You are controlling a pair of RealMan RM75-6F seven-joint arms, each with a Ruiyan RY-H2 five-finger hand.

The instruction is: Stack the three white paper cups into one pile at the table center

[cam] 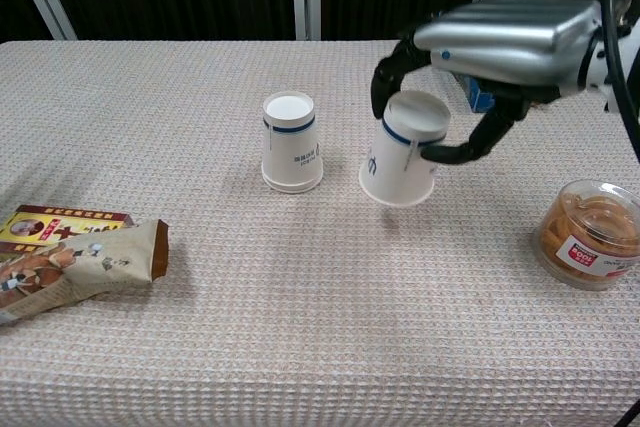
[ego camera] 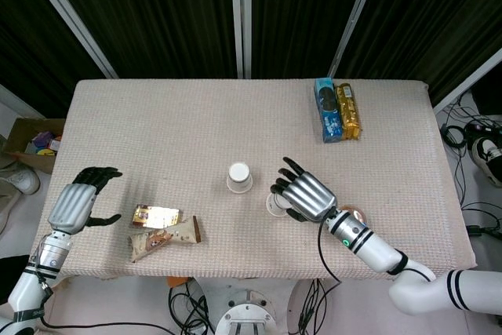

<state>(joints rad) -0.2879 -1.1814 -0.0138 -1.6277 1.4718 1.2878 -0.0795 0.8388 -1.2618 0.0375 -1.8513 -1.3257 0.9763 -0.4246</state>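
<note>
Paper cup number one [cam: 402, 150] is sitting right in the right hand [cam: 480, 57], upside down and tilted, pinched near its closed end between the fingers [cam: 390, 69] on one side and the thumb on the other. Its rim looks lifted just clear of the table [cam: 320, 297] in the chest view. From the head view that hand [ego camera: 304, 194] covers most of it, so only a sliver of white pokes out on its left.

Just left of the hand is the second cup [cam: 291, 143], also upside down, standing flat near the table center, close to the held one but not touching.

Off to the hand's right there's a round clear snack tub [cam: 588, 232], and behind it two biscuit packs [ego camera: 338, 109].

Way over on the far side, the left hand [ego camera: 74, 203] hovers just inside the table edge, fingers spread, holding nothing. Snack packets [ego camera: 163, 231] lie between it and the cups.
</note>
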